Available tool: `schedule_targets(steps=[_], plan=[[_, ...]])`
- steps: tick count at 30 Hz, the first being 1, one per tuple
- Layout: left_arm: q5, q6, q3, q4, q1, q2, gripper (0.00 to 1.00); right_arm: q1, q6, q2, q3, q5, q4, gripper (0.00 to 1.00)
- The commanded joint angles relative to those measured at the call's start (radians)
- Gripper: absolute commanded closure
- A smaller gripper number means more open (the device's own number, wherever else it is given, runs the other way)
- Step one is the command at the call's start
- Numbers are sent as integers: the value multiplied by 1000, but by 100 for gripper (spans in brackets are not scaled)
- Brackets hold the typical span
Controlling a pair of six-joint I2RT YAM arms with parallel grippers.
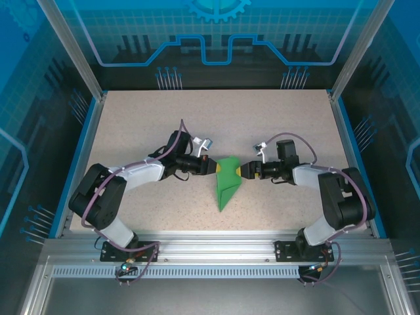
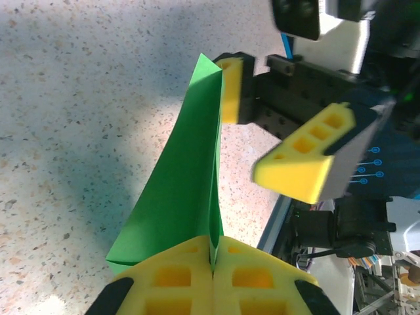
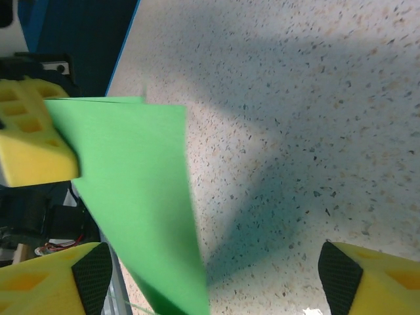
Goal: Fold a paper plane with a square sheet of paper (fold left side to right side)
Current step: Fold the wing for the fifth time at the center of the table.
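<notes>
Presently we see the paper plane [image 1: 226,184], bright green and folded to a narrow point, at the middle of the tabletop [image 1: 282,125] between our two arms. Its broad end sits between the pincers and its tip points toward the near edge. Our left pincer [image 1: 213,168] is fully closed on the left side of that broad end. In the left wrist view its yellow fingers [image 2: 177,282] press together with the folded layers nipped between them. Our right pincer [image 1: 241,170] stands with its fingers far apart at the opposite side. The paper's edge is just beside one finger, and the pincer grips nothing. Whether the tip touches the tabletop we cannot tell.
</notes>
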Motion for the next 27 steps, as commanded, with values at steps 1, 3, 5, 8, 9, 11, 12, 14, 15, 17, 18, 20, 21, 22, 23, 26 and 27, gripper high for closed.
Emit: schedule_targets(steps=[1, 3, 5, 8, 9, 11, 12, 14, 15, 17, 18, 20, 21, 22, 23, 26, 27], plan=[[40, 35, -19, 24, 3, -33, 100, -11, -16, 38, 24, -123, 130, 19], [42, 36, -20, 20, 2, -32, 100, -8, 4, 46, 18, -151, 156, 23], [40, 33, -22, 20, 3, -32, 100, -2, 4, 45, 21, -170, 152, 27], [37, 35, -24, 17, 3, -31, 100, 1, -5, 32, 26, -188, 131, 36], [36, 35, -25, 14, 3, -32, 100, 1, -12, 24, 26, -185, 119, 40], [32, 37, -24, 10, 3, -30, 100, -1, -27, 6, 28, -171, 92, 48], [31, 39, -24, 9, 3, -29, 100, -2, -33, -1, 29, -169, 82, 50], [31, 37, -26, 6, 3, -27, 100, -2, -56, -14, 40, -156, 29, 57], [31, 37, -26, 5, 3, -27, 100, -2, -64, -19, 43, -153, 14, 58], [30, 40, -25, 3, 3, -27, 100, -5, -69, -27, 45, -147, 1, 63], [30, 40, -25, 1, 3, -25, 100, -6, -70, -30, 46, -145, -5, 66], [31, 41, -23, -1, 3, -22, 100, -5, -72, -31, 50, -142, -18, 74], [32, 41, -23, -1, 2, -21, 100, -5, -75, -31, 52, -139, -27, 79], [31, 41, -23, -1, 3, -21, 100, -5, -77, -31, 55, -136, -36, 85], [30, 43, -22, -5, 2, -19, 100, -6, -79, -31, 60, -129, -48, 90], [16, 59, -13, -30, 3, -22, 89, -4, -68, -35, 66, -92, -89, 98], [8, 68, -8, -43, 4, -25, 81, -5, -62, -35, 70, -72, -110, 100]])
